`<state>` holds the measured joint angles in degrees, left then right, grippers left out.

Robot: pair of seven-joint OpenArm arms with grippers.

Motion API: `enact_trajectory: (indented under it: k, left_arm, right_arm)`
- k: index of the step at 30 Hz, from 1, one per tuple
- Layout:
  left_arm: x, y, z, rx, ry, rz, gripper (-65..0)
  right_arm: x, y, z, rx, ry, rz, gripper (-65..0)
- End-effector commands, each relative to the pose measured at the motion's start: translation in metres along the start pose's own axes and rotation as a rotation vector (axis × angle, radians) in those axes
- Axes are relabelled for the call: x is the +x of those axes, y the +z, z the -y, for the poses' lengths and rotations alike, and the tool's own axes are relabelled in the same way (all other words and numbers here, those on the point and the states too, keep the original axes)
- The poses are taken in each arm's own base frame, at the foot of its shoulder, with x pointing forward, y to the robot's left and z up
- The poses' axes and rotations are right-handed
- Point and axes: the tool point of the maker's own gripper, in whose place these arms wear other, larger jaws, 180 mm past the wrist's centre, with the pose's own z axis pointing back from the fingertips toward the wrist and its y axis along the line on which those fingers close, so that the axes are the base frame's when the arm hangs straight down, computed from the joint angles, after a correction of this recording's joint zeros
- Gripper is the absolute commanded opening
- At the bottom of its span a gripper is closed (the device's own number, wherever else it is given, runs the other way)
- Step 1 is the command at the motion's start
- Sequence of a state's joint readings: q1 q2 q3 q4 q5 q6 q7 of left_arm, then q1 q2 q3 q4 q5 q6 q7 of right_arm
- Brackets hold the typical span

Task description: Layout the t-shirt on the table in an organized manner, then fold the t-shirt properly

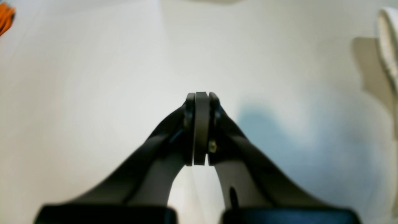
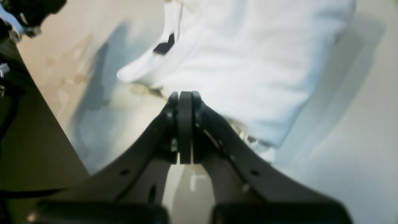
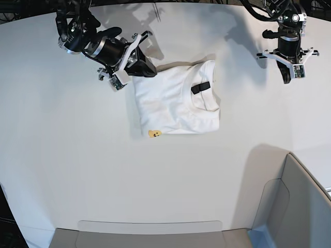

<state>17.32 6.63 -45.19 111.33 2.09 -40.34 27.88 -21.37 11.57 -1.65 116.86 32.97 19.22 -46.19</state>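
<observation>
The white t-shirt (image 3: 173, 103) lies folded into a compact rectangle on the table (image 3: 77, 165), its black neck label (image 3: 200, 88) facing up and a bit of yellow-orange print (image 3: 153, 134) peeking out at one corner. My right gripper (image 3: 149, 71) is shut and empty, just off the shirt's far-left corner. In the right wrist view its tips (image 2: 185, 95) hover at the edge of the t-shirt (image 2: 242, 62), near the label (image 2: 164, 46). My left gripper (image 3: 292, 73) is shut and empty over bare table (image 1: 93, 77), well away from the shirt; its tips (image 1: 201, 96) press together.
A grey-white plastic bin (image 3: 297, 206) stands at the near right corner, and its rim runs along the front edge (image 3: 150, 226). In the left wrist view a white rounded edge (image 1: 388, 53) shows at the right, and something orange (image 1: 4, 18) at the top left.
</observation>
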Motion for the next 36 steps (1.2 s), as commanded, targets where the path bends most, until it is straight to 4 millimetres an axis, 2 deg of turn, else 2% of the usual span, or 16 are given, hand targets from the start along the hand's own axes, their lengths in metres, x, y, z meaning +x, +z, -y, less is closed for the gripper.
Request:
enact_trajectory:
  k: [1,5,9,15,24,27,36]
  left_arm:
    - [0.005,0.005,-0.009,0.030,0.012,0.029,-65.0]
    - [-0.016,0.014,-0.032,0.106,0.052,-0.018,-65.0]
    - [-0.047,0.019,-0.050,0.155,0.096,-0.088,-65.0]
    - [-0.070,0.036,-0.058,0.170,0.077,-0.156,-65.0]
    - [-0.085,0.052,-0.063,0.173,0.042,-0.209,-65.0]
    - [-0.097,0.063,-0.066,0.174,0.025,-0.249,-65.0]
    - [-0.118,0.084,-0.073,0.179,-0.006,-0.324,-65.0]
  right_arm:
    - [0.008,0.005,-0.001,0.002,-0.005,0.045,-65.0]
    - [-0.002,0.017,0.015,-0.061,-0.040,0.032,-65.0]
    - [-0.012,0.028,0.027,-0.113,-0.070,0.017,-65.0]
    - [-0.036,0.043,0.030,-0.148,-0.118,-0.027,-65.0]
    - [-0.073,0.055,0.015,-0.145,-0.192,-0.112,-65.0]
    - [-0.084,0.061,0.013,-0.140,-0.190,-0.149,-65.0]
    - [-0.087,0.076,0.003,-0.044,-0.243,-0.164,-65.0]
